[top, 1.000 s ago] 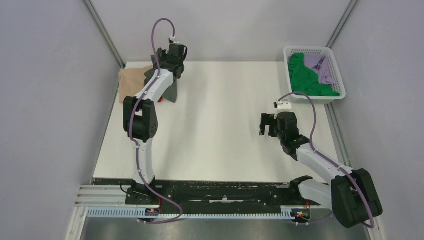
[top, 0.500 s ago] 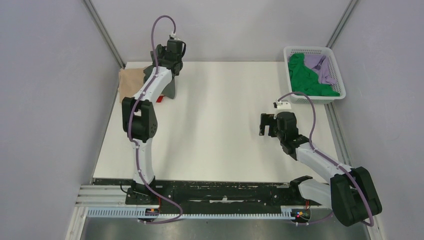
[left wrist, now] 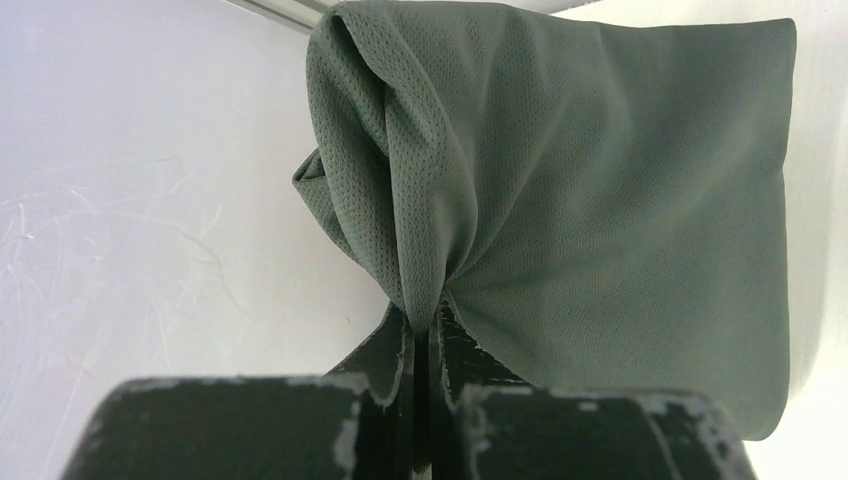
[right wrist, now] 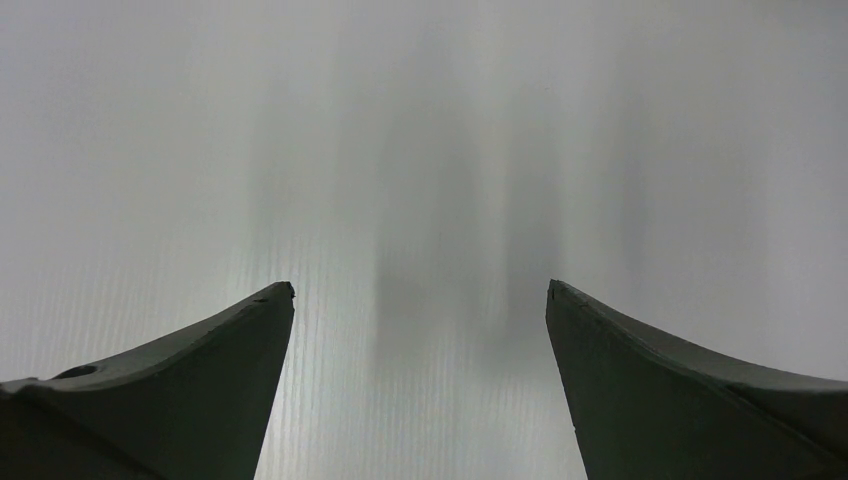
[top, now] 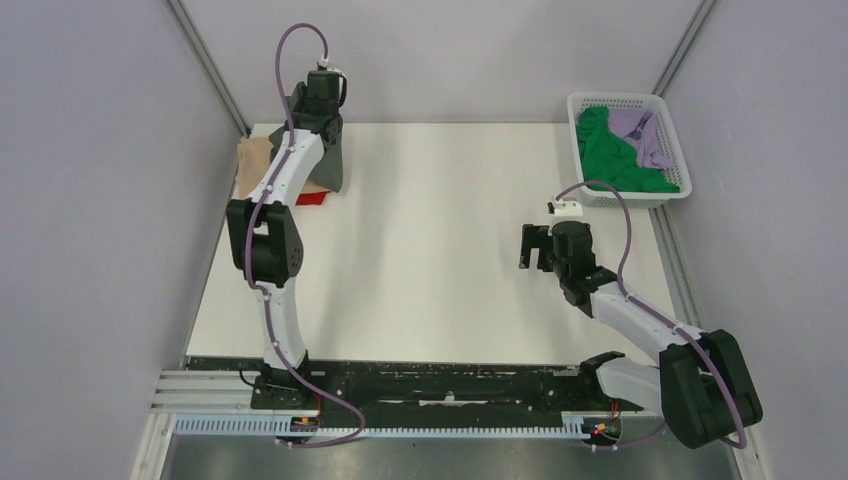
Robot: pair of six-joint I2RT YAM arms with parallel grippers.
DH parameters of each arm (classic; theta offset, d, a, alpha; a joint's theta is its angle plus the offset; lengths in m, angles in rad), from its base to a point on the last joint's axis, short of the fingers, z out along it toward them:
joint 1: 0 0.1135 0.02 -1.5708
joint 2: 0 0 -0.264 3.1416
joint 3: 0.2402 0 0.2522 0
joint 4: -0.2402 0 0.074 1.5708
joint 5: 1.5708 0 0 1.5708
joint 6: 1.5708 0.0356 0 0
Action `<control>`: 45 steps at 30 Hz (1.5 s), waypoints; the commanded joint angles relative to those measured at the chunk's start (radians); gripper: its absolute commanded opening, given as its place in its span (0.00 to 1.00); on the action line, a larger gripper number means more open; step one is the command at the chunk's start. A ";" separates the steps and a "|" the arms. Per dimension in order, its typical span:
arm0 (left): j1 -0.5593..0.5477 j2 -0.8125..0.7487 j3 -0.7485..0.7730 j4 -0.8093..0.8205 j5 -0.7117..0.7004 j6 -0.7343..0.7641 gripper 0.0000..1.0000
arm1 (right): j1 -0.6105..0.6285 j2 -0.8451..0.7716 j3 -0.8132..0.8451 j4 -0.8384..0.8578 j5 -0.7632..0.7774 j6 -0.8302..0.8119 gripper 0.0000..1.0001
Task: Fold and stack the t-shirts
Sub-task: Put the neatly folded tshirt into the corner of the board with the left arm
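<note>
Dark grey t-shirt hangs pinched in the left claw, fanning outward.

High rear camera looks down; the right wrist camera faces the table closely.

a white lattice basket sits at the far right corner of the white table.

Far-left corner of the table: the left gripper is up there, the hanging shirt dangling from it. Just left lies the corner shirt, and a second shirt pokes out below. At far right, the basket holds the left-hand shirt beside the right-hand shirt. The right gripper hovers nearer, well apart.
</note>
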 commanded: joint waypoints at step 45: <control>0.230 0.150 0.218 0.071 0.041 -0.180 1.00 | -0.002 -0.047 0.127 -0.155 0.205 -0.010 0.98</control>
